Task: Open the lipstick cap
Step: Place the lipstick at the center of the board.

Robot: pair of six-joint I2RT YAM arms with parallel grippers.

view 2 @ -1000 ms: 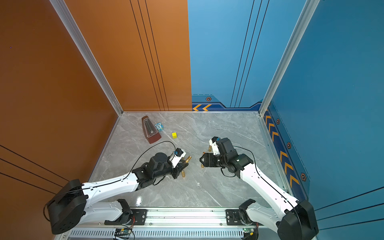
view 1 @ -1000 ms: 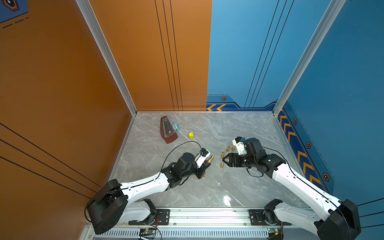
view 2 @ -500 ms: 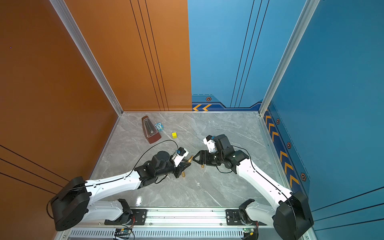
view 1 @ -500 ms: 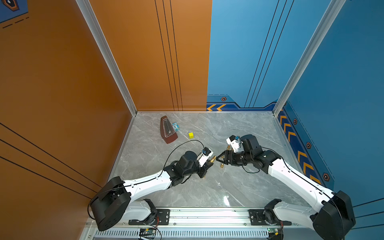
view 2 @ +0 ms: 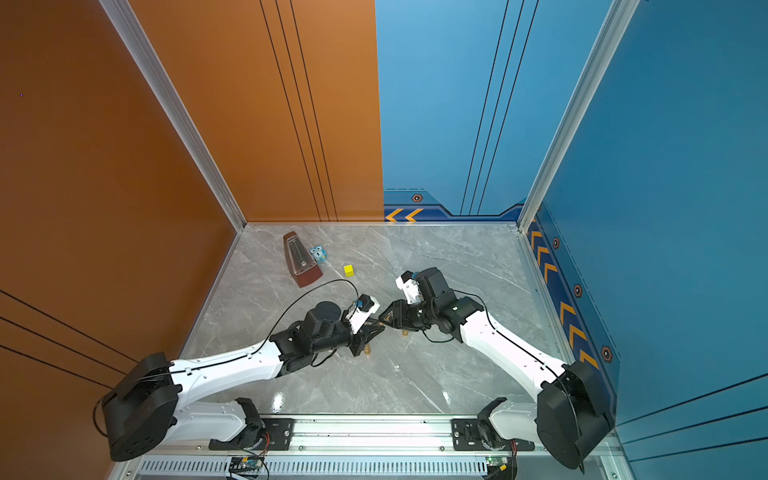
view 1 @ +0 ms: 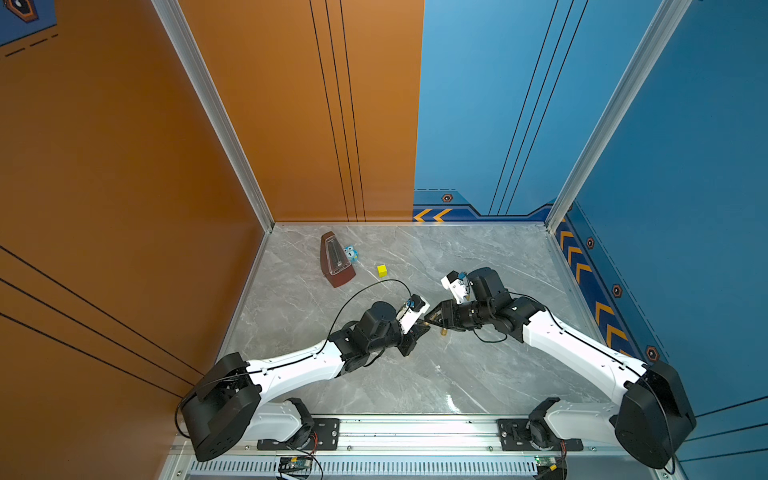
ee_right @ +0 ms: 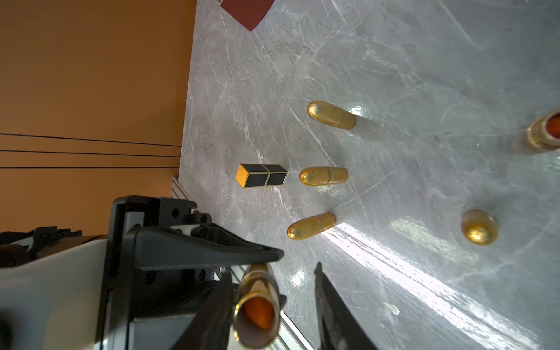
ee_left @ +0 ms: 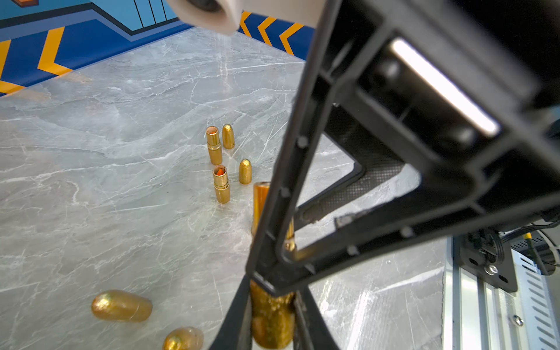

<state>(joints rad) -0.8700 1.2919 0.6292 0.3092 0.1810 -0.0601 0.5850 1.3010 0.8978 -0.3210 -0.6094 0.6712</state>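
Observation:
A gold lipstick (ee_left: 272, 318) is clamped by its glittery end in my left gripper (ee_left: 272, 328), which is shut on it above the table's middle (view 1: 424, 327). Its other end (ee_right: 257, 306) is open, shows orange inside and carries no cap. That open end lies between the fingers of my right gripper (ee_right: 272, 272). One finger (ee_right: 218, 300) touches the tube and the other finger (ee_right: 325, 291) stands clear of it, so the jaws are open. In both top views the right gripper (view 2: 384, 319) meets the left gripper tip to tip. Two loose gold caps (ee_left: 245, 171) stand beside two open lipsticks (ee_left: 221, 183).
Three capped gold lipsticks (ee_right: 322, 176) and a black square lipstick (ee_right: 262, 175) stand near the left arm. Another cap (ee_right: 480, 227) and an open lipstick (ee_right: 545, 130) stand under the right arm. A brown metronome (view 1: 336, 262), blue toy (view 1: 351, 251) and yellow cube (view 1: 382, 270) sit at the back left.
My right gripper has swung left to meet the left gripper and its jaws have narrowed round the lipstick's open end. The left arm has barely moved and keeps its grip.

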